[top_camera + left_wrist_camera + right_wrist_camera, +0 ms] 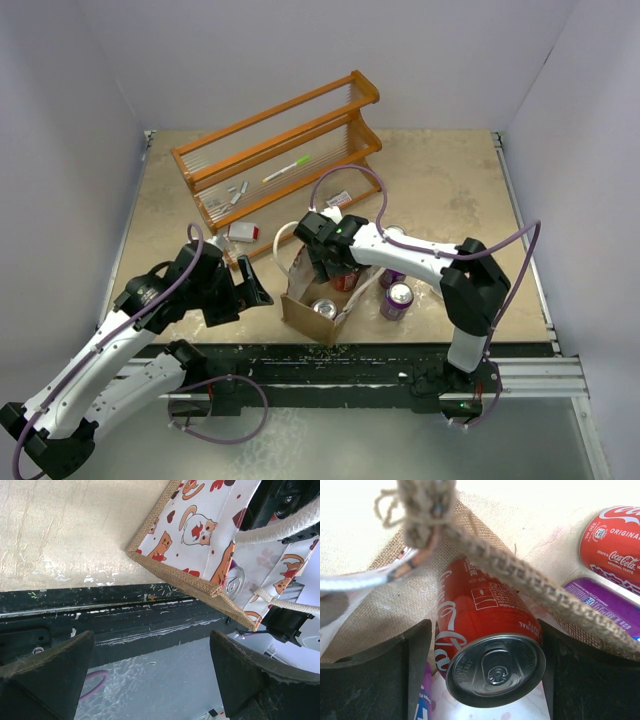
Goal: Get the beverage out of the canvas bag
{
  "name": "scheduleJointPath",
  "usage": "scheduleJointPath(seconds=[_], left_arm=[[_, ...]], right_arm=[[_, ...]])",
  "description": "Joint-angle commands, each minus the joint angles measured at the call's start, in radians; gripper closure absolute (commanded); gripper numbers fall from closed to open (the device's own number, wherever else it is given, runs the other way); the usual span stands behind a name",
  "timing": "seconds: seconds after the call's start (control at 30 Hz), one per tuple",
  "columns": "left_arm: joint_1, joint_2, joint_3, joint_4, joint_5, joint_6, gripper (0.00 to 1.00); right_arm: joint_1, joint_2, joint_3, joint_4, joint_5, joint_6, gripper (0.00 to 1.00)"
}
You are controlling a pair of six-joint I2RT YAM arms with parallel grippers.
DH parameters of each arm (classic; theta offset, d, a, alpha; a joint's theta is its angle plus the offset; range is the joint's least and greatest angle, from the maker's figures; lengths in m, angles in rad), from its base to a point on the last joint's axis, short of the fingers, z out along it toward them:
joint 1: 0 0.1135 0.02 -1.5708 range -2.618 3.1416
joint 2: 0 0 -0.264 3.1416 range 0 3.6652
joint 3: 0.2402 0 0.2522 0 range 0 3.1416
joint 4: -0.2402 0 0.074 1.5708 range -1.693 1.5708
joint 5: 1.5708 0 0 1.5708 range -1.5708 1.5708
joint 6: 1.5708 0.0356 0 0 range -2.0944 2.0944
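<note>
The canvas bag (pixel 300 305) stands near the table's front edge, with cat-print panels (pixel 200 530) and white rope handles (pixel 280 530). My right gripper (pixel 340 268) reaches down into the bag. In the right wrist view its fingers (pixel 375 675) close on both sides of a red cola can (pixel 485 630), just under the burlap rim (pixel 530 585). A silver can top (pixel 324 308) shows inside the bag, also in the left wrist view (pixel 235 582). My left gripper (pixel 255 290) is open and empty, just left of the bag (pixel 150 680).
Several cans stand right of the bag: a purple one (pixel 397 300), another behind it (pixel 392 278), and a red one (pixel 615 540). An orange wooden rack (pixel 280 150) lies at the back left. A small red-and-white packet (pixel 243 232) lies by the left arm.
</note>
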Motion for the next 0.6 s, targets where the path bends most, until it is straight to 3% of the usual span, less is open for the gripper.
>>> scheduleJointPath(seconds=[0.0,0.1,0.17,0.27,0.57], left_arm=[[-0.005,-0.016,0.026,0.03,0.02,-0.012,0.01],[-0.004,-0.033,0.026,0.016,0.022,-0.015,0.01],[-0.005,-0.047,0.027,0.005,0.023,-0.017,0.01],[-0.005,-0.067,0.029,-0.015,0.022,-0.02,0.01],[-0.005,-0.092,0.032,-0.035,0.019,-0.023,0.01]], right_arm=[[-0.015,-0.019,-0.027,0.041,-0.036,-0.006,0.23],[-0.015,-0.04,-0.042,0.06,-0.045,-0.009,0.36],[-0.015,-0.048,-0.045,0.06,-0.046,-0.008,0.55],[-0.015,-0.052,-0.037,0.039,-0.045,0.004,0.7],[-0.015,-0.137,-0.036,0.033,-0.109,0.021,0.85]])
